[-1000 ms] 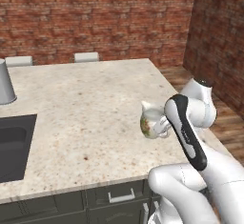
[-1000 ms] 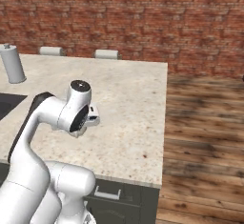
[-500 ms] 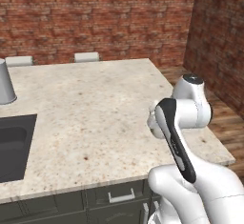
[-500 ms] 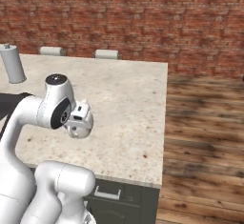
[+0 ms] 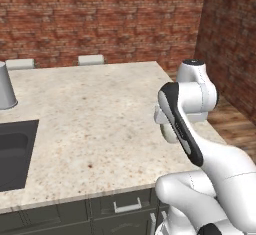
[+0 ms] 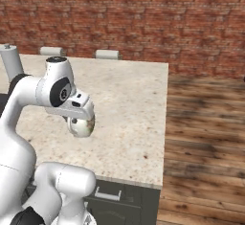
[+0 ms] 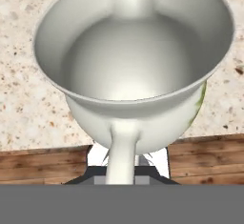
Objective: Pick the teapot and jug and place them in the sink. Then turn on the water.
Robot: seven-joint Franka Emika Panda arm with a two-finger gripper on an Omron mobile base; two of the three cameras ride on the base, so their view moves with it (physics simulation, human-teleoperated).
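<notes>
While seen from the hand camera, jug [image 7: 133,70] close below the lens, mouth wide and hollow interior pale, handle running down toward the bottom edge; gripper [image 7: 125,163] closed on jug at the handle side, fingertips hidden behind the handle; hint of green picture on the belly at the right.

From the right base camera, gripper [image 6: 79,116] pointing down with jug [image 6: 81,126] hanging under it, lifted clear of the table [image 6: 129,104]; shadow-free gap hard to judge, yet jug's belly plainly off the stone; near the table's front right part.

From the left base camera, jug [image 5: 167,130] mostly hidden behind the arm's dark-striped link, just a pale curve showing near the table's [image 5: 95,114] right edge.

Farther left, sink [image 5: 12,151] dark and sunk into the table, well apart from jug; beyond it, a grey upright cylinder [image 5: 6,86] standing on the table near the back left, also visible from the right base camera [image 6: 11,62]; behind the table, two pale chair backs [image 5: 91,59] and a brick wall [image 5: 100,19]; wooden floor [image 6: 206,138] to the right.
</notes>
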